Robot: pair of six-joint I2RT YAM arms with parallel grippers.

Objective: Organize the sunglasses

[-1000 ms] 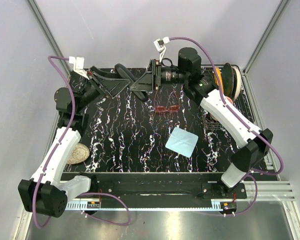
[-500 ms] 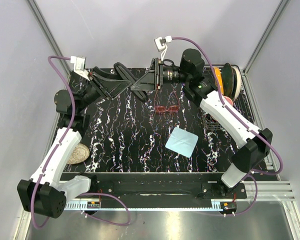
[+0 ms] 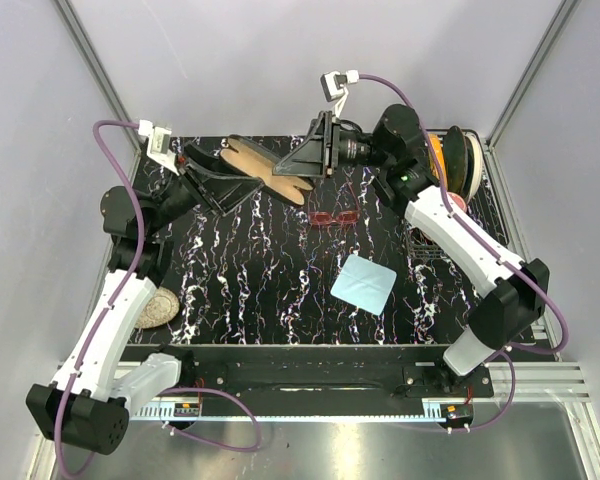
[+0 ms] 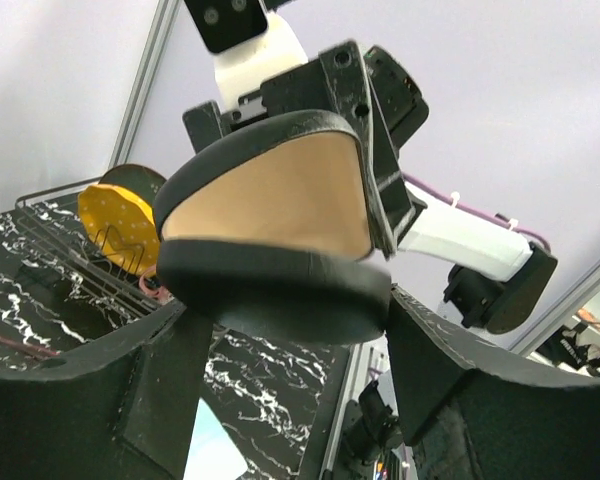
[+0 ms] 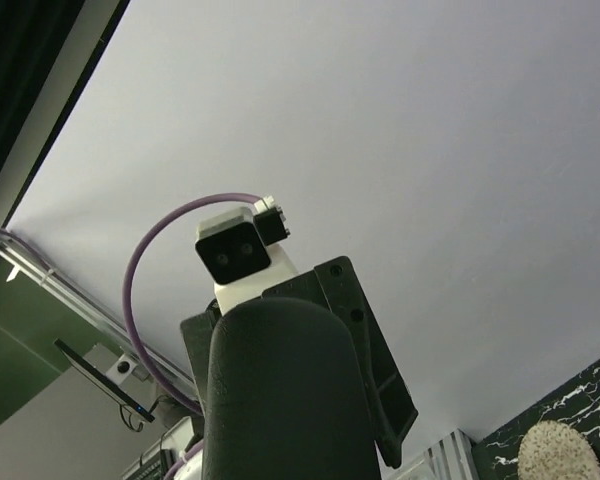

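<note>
The sunglasses (image 3: 333, 216), red-pink and unfolded, lie on the black marbled table (image 3: 250, 270) just in front of the right gripper. A black oblong case (image 3: 257, 166) hangs open above the table's back edge with its tan lining up. My left gripper (image 3: 217, 177) is shut on its left half and my right gripper (image 3: 305, 160) on its right half. In the left wrist view the case (image 4: 280, 195) sits between my fingers (image 4: 130, 400), with the right gripper behind it. In the right wrist view the case's black shell (image 5: 280, 400) hides my fingers.
A light blue cloth (image 3: 363, 283) lies right of the table's centre. A wire rack (image 3: 432, 245) with orange and white plates (image 3: 456, 163) stands at the back right. A round tan pad (image 3: 158, 305) lies at the left edge.
Both grippers have tilted upward and the case between them has spread open, so its tan lining now shows. The sunglasses and cloth have not moved.
</note>
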